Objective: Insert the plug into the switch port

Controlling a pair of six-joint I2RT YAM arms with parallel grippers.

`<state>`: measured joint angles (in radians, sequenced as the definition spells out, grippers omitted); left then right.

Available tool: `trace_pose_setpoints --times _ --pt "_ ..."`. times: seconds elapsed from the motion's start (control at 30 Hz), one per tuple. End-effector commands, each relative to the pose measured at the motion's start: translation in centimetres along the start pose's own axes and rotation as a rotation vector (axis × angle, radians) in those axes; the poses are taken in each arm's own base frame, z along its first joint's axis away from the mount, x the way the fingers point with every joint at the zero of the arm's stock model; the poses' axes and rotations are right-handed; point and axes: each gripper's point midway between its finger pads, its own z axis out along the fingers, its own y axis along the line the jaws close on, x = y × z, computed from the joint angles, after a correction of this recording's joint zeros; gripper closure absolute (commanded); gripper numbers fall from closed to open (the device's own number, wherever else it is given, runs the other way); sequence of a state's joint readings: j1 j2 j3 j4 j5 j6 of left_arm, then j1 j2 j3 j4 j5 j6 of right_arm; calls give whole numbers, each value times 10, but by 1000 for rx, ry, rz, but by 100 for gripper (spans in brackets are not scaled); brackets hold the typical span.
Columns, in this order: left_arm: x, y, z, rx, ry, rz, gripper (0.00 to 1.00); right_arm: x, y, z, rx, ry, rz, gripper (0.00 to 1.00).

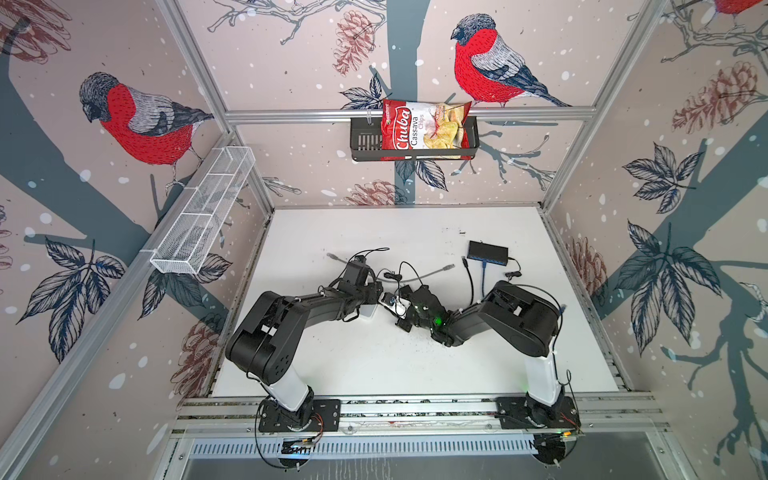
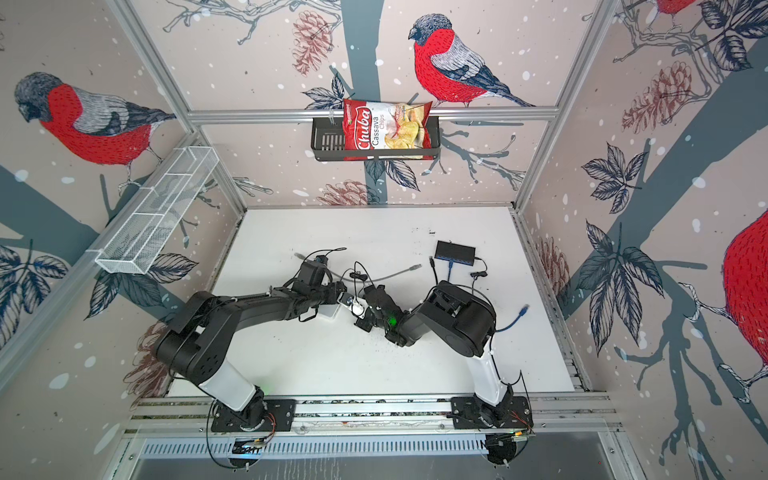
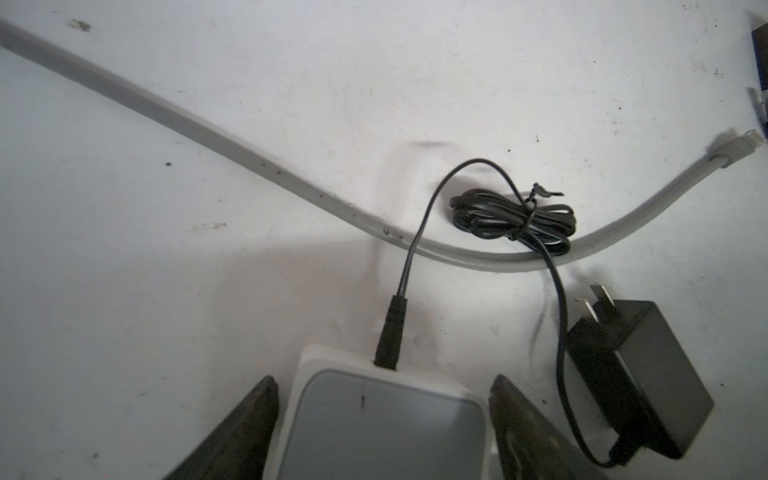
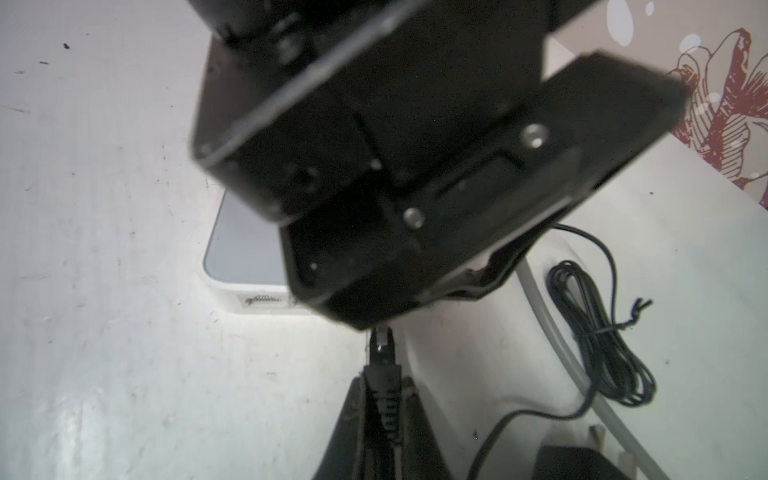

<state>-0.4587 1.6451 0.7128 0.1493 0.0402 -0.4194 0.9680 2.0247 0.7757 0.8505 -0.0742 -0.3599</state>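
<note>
The right jaws [image 4: 382, 384] are pressed together on the black plug [image 4: 381, 361]. They pinch it by its ribbed boot, so the clear tip sticks out ahead of them. The left jaws [image 3: 384, 380] stand wide, one on each side of the white switch [image 3: 386, 428]. We judge that they clamp it by its flanks, though the contact itself is hard to make out.

The plug's long axis runs straight out of the right jaws toward the face of the switch that carries the ports. That face lies just ahead of the tip and is not yet touching it. One port [image 4: 262, 300] shows on that face, but it sits off to one side of the plug's line, not dead ahead. The housing of the left arm hides the stretch straight in front of the tip, so we cannot tell whether another port waits there. The right arm has the plug, so we judge the coming move to be its own: line up, then push along that axis while the left jaws brace the switch.

The only writing we can read is far beyond both jaws. A red bag [image 1: 419, 129] marked "Chuba Cassava Chips" sits in a black basket [image 1: 365, 143]. We can read no label on the switch or the plug.
</note>
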Motion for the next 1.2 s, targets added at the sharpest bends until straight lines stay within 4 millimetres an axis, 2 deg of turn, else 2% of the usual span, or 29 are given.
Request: trace_pose_setpoints --times 0.0,0.23,0.7,1.0,1.17 --pt "34 -6 1 50 140 -23 22 -23 -10 -2 48 -84 9 92" --pt "33 -7 0 49 136 -8 22 -14 -21 -8 88 -65 14 92" --pt "35 -12 1 84 147 12 22 -25 9 -3 -51 -127 -55 92" --pt "39 -19 1 96 154 18 23 -28 -8 8 59 -107 -1 92" --pt "46 -25 4 110 167 28 23 -38 -4 5 44 -156 -7 92"
